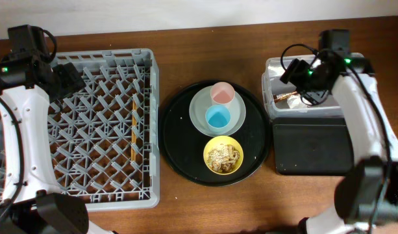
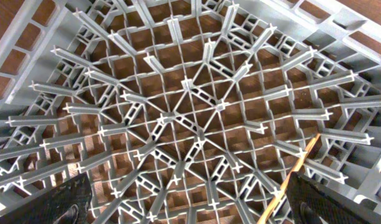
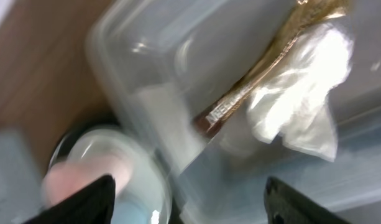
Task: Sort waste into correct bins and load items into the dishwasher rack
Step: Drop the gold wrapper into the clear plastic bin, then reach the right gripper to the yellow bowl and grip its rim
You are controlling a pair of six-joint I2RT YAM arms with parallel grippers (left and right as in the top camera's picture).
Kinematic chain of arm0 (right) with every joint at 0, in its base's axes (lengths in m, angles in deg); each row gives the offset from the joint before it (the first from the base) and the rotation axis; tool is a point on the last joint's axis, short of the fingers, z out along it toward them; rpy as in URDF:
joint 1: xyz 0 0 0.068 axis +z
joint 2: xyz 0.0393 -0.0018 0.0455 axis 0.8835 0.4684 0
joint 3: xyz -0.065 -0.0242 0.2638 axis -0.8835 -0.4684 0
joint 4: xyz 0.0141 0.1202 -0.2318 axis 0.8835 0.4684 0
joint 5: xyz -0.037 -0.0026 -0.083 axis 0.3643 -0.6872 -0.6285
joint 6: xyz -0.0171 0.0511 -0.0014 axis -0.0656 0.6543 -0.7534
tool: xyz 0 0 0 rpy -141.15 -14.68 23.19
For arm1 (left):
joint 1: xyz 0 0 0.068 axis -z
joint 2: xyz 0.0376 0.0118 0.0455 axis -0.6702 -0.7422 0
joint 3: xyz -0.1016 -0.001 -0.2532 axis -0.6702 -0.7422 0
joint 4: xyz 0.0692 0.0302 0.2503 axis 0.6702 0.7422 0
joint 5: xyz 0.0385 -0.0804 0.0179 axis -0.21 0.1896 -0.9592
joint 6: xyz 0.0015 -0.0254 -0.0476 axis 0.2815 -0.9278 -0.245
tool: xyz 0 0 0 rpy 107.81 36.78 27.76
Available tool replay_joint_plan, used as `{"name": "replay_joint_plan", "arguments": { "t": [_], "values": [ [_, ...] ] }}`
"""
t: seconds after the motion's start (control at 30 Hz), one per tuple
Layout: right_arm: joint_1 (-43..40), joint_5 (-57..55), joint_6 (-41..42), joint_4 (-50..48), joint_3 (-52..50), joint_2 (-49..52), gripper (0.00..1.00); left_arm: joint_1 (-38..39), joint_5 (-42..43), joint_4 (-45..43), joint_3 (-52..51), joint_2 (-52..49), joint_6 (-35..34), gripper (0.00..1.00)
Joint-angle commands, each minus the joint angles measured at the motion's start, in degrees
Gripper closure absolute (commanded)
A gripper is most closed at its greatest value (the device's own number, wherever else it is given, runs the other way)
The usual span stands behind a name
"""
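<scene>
Right gripper (image 3: pixel 189 200) spread wide, empty, above clear tub (image 3: pixel 125 43); napkin (image 3: pixel 302 99) and gold wrapper (image 3: pixel 252 87) lie inside. Left gripper (image 2: pixel 190 202) spread, empty, over rack (image 2: pixel 178 118); chopsticks (image 2: pixel 296 168) beside one finger.

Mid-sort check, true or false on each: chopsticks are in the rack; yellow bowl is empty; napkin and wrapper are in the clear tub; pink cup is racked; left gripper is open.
1. The chopsticks lie in the dishwasher rack. True.
2. The yellow bowl is empty. False: it holds food scraps.
3. The napkin and gold wrapper are in the clear tub. True.
4. The pink cup is in the rack. False: it stands on the plate, on the round black tray.
5. The left gripper is open. True: it is above the rack, holding nothing.
</scene>
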Motion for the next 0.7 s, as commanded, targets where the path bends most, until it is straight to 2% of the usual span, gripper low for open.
{"name": "replay_joint_plan", "arguments": {
  "t": [0.0,0.13,0.23,0.3,0.37,0.47,0.57,0.67],
  "values": [
    [1.8,9.6,-9.2,9.7,2.6,-10.4,0.24,-0.2,0.0,0.0,0.6,0.2,-0.6,0.01],
    [7.1,9.5,-13.9,23.0,2.4,-15.5,0.25,-0.2,0.0,0.0,0.6,0.2,-0.6,0.01],
    [11.9,7.8,-14.3,27.2,2.1,-15.8,0.3,-0.2,0.0,-0.1,0.6,0.2,-0.6,0.01],
    [17.6,4.3,-14.2,28.3,1.6,-15.8,0.44,-0.2,0.0,-0.1,0.6,0.2,-0.6,0.01],
    [24.9,0.1,-13.9,27.3,0.9,-15.6,0.65,-0.2,0.0,0.0,0.6,0.2,-0.6,0.01],
    [34.6,-5.0,-13.6,22.8,-1.2,-15.2,0.65,-0.2,0.0,0.0,0.6,0.2,-0.6,0.01],
    [43.8,-10.6,-13.6,16.2,-5.9,-15.1,0.58,-0.2,0.0,0.0,0.6,0.2,-0.6,0.01],
    [48.1,-11.3,-12.7,11.1,-10.0,-14.8,0.58,-0.2,0.0,-0.1,0.6,0.2,-0.6,0.01]
  ]
}}
